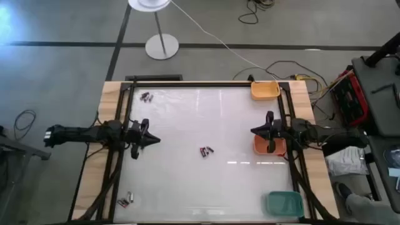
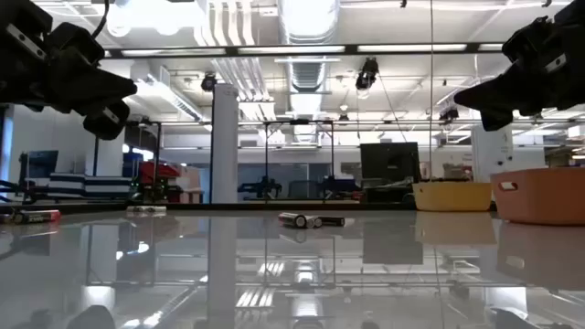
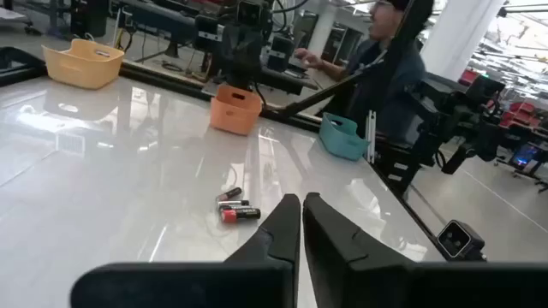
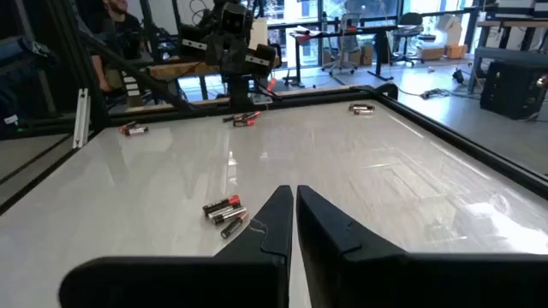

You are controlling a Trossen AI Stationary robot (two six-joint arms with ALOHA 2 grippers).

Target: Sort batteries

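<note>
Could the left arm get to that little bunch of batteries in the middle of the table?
Probably yes. Bare tabletop lies between the left gripper and the middle batteries; nothing stands in between. The gripper is shut and hangs above the table.

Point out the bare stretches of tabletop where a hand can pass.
Bare: the wide stretch between the centre batteries and the yellow tray, and between them and the green tray. Crowded: by the orange tray under the right pincer, and around the left pincer.

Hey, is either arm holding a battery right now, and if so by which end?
Nothing is held. The left gripper and right gripper both have their jaws shut on nothing, above the table; the batteries lie untouched.
</note>
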